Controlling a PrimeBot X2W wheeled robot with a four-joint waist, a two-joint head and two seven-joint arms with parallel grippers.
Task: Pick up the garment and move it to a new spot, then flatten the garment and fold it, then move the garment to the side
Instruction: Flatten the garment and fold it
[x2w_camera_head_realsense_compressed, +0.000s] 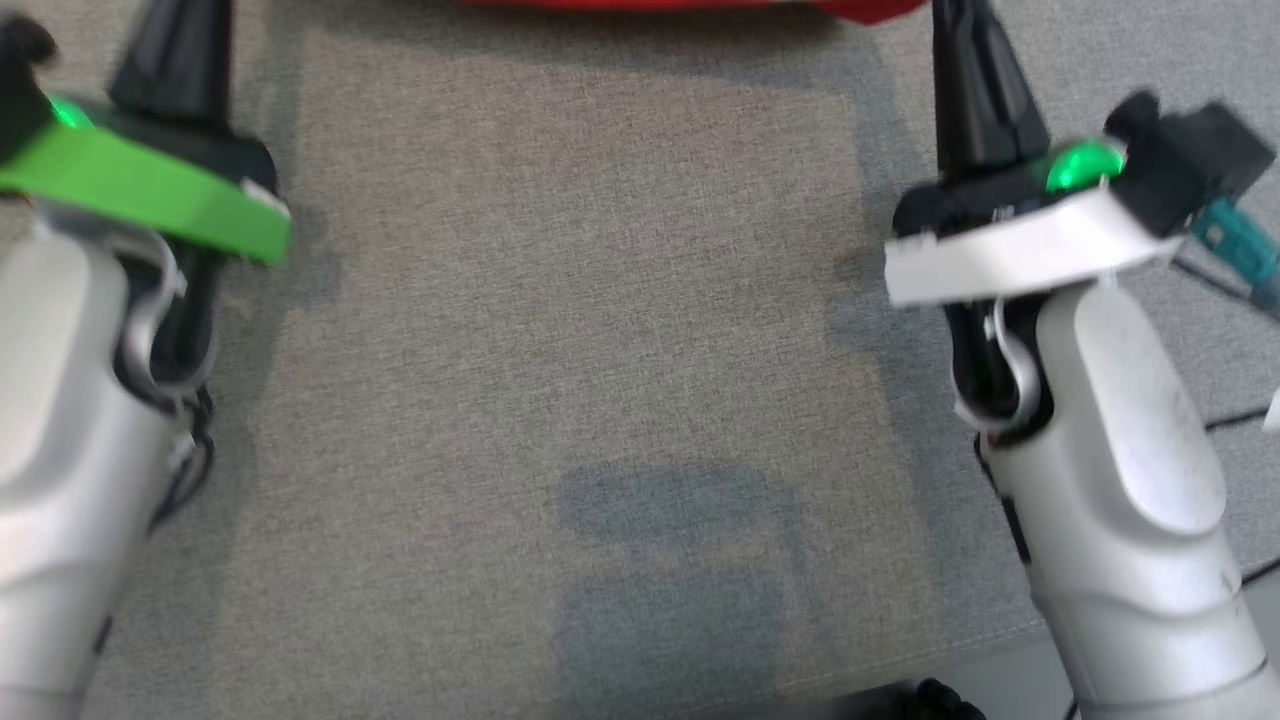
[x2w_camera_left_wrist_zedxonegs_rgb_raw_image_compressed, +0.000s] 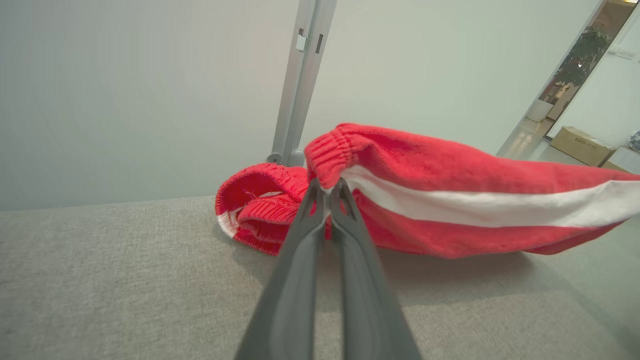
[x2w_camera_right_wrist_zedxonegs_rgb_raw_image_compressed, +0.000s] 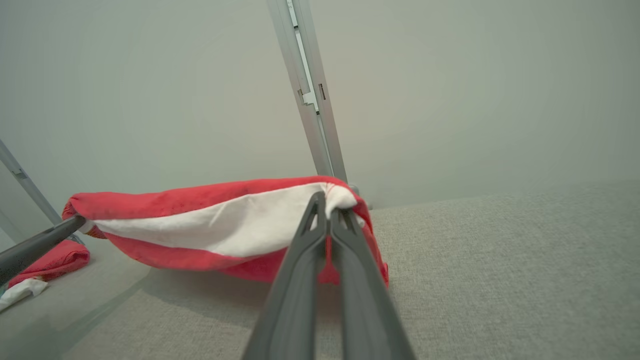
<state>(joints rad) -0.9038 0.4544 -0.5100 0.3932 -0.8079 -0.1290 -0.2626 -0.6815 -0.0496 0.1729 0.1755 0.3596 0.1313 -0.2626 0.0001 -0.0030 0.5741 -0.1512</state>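
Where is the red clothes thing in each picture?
Head view: the red garment is a thin strip at the top edge, middle to right.
Left wrist view: the red garment runs from the middle to the right edge, pinched by the left claw.
Right wrist view: the red garment is left of middle, pinched by the right claw.
Shared landmark: the grey cloth surface beneath it.

Grey surface (x2w_camera_head_realsense_compressed: 600, 330) lies open in the middle; garment (x2w_camera_left_wrist_zedxonegs_rgb_raw_image_compressed: 450, 165) and metal post (x2w_camera_left_wrist_zedxonegs_rgb_raw_image_compressed: 300, 85) bar its far side.
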